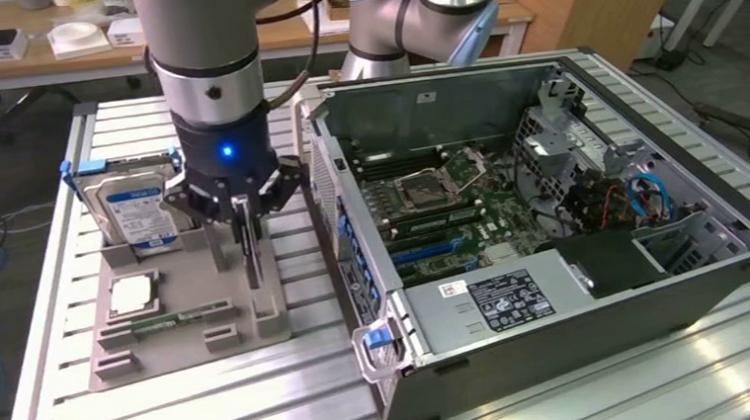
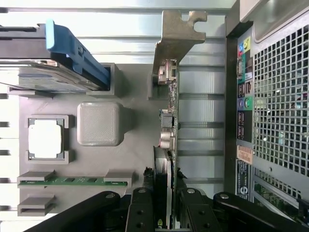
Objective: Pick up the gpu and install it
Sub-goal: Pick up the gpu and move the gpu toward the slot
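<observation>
Exterior view, jaws: I see them pointing down from the arm (image 1: pixel 208 83), straight above the gpu (image 1: pixel 255 270) and drawn narrow onto its upper edge.
Exterior view, gpu place: it hangs upright from the jaws just above the grey holder tray (image 1: pixel 181 268), on the tray side nearest the computer case (image 1: pixel 579 295).
Exterior view, gpu look: thin and dark, almost edge-on to me; I can't make out its face.
Exterior view, neighbours: the hard drive (image 1: pixel 137 202) stands in the tray to the exterior view's left of the jaws. The processor chip (image 1: pixel 132 294) and memory stick (image 1: pixel 172 320) lie flat nearer the camera.
Exterior view, case: it is open with the motherboard (image 1: pixel 448 200) exposed, on the slatted desk (image 1: pixel 296 404) just beside the tray.
Wrist view, jaws: the black fingers (image 2: pixel 142 212) press the gpu (image 2: pixel 170 130) from both sides, so I read this as a grip on the card.
Wrist view, gpu place: it runs away from the jaws along the edge of the tray (image 2: pixel 135 150), with the desk (image 2: pixel 203 58) slats on its other side.
Wrist view, gpu look: a dark board edge with small silvery parts, ending in a pale tan bracket (image 2: pixel 176 36) with a notched tab.
Wrist view, neighbours: the hard drive (image 2: pixel 38 79), processor chip (image 2: pixel 46 137) and memory stick (image 2: pixel 72 180) all lie apart from the card. The computer case (image 2: pixel 280 96) grille is beyond the desk slats.
</observation>
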